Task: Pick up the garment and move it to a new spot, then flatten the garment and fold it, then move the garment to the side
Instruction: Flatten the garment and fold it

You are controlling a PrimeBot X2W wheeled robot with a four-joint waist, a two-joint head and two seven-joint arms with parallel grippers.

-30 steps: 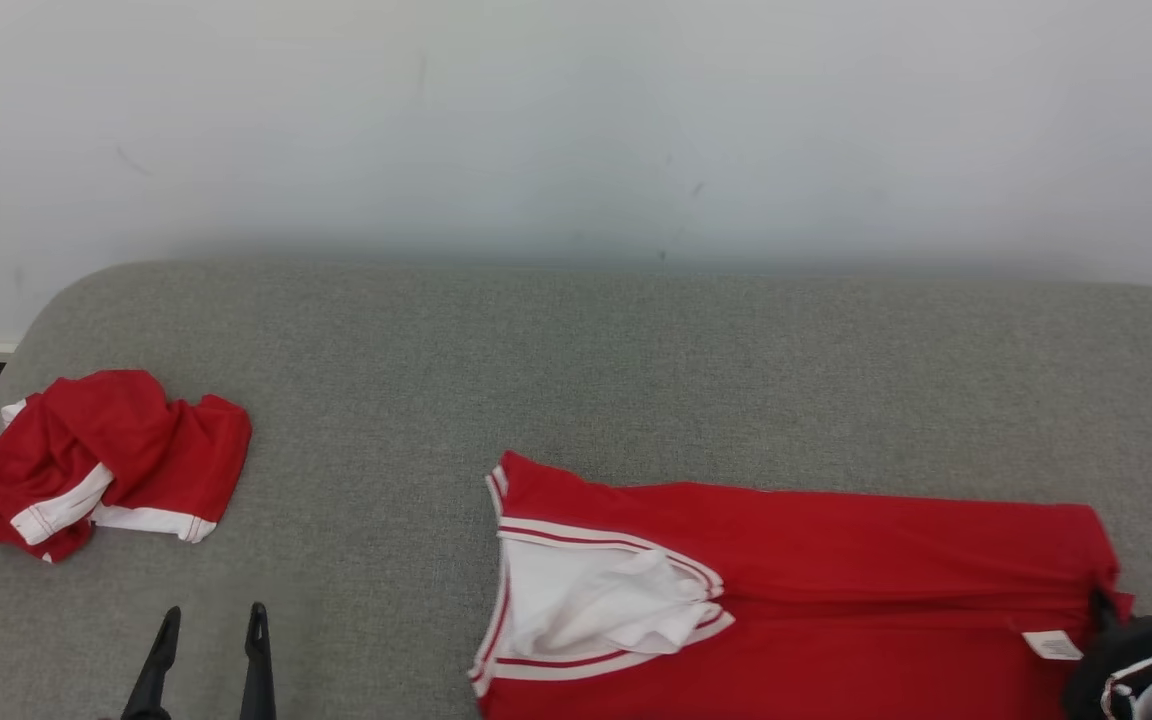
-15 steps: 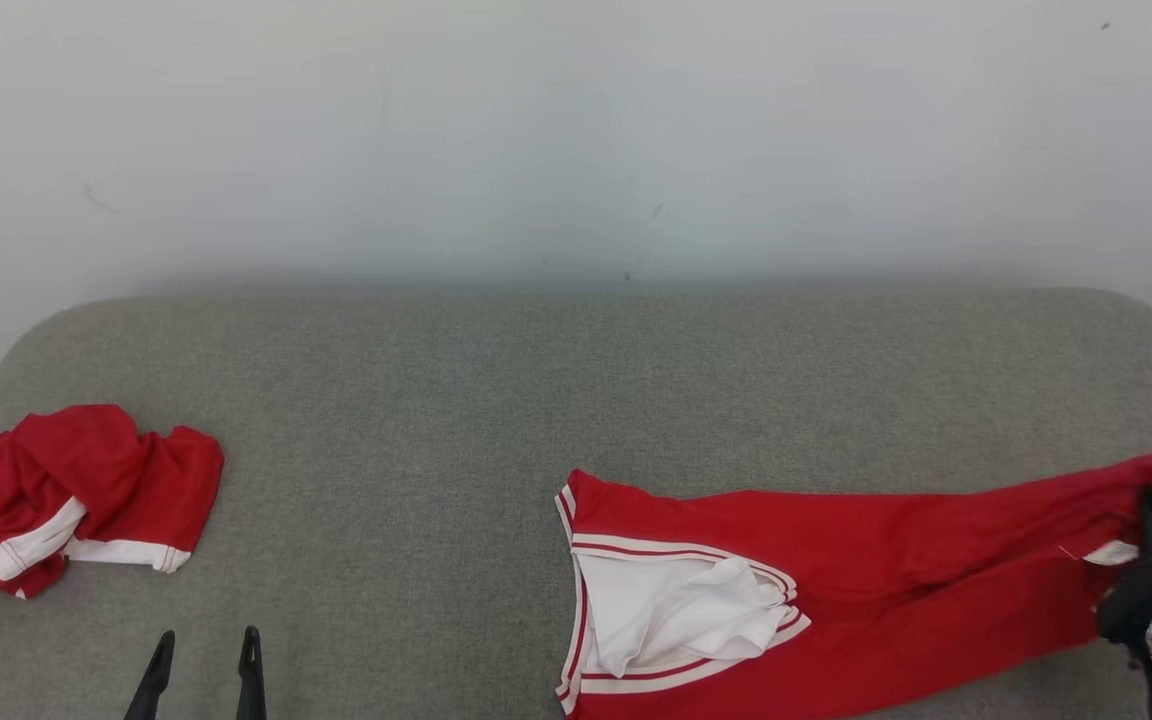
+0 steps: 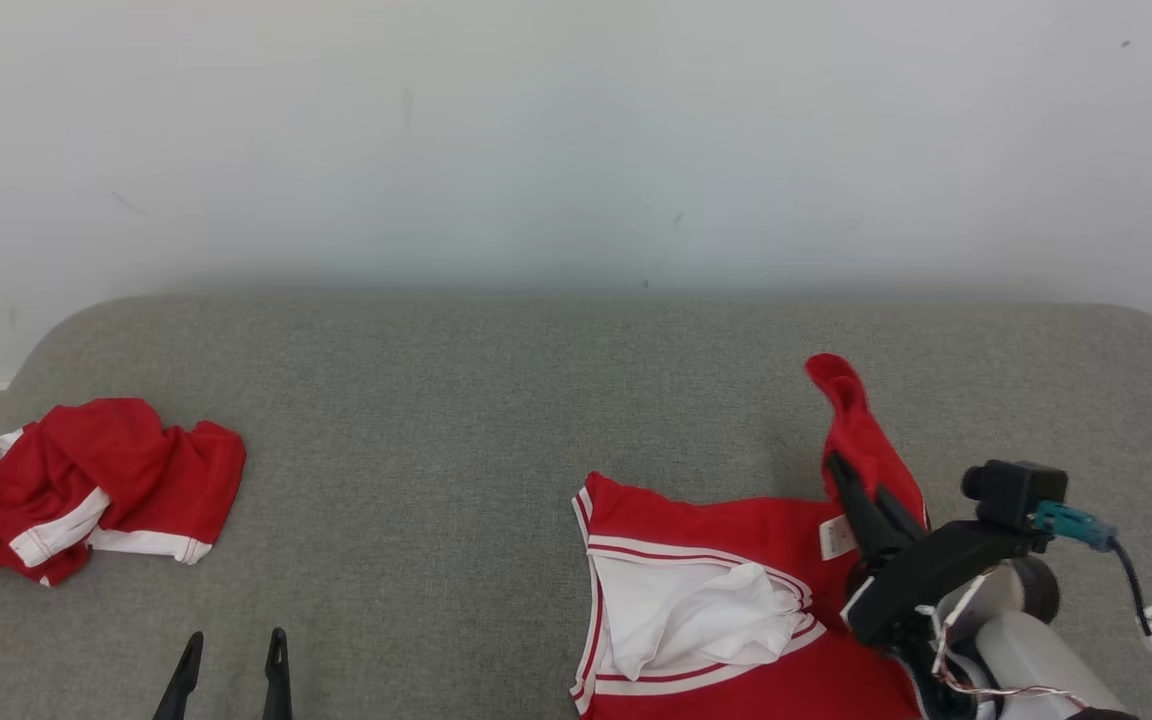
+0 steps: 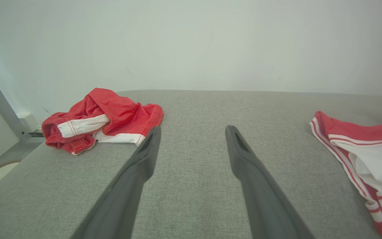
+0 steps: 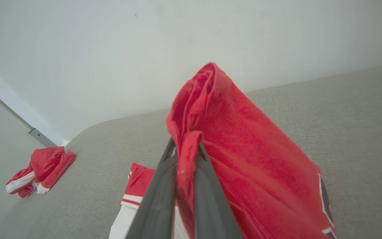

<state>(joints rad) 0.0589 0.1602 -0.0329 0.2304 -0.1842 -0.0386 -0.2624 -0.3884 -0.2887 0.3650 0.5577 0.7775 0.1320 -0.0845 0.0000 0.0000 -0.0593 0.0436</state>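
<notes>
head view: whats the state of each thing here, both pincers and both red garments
red top: one end pinched and lifted off the grey surface, collar end lying flat, not yet folded
red shorts: crumpled in a heap at the left, nothing touching them
right pincer: shut on the red top's lifted end
left pincer: open, holding nothing

Soft matt red cloth garment (image 3: 736, 522) — coarse grey woven tabletop (image 3: 496, 400), smooth matt white wall (image 3: 576, 150)

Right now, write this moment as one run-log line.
step: fold | right gripper: shut on red jersey edge, raised | left gripper: open, empty
</notes>
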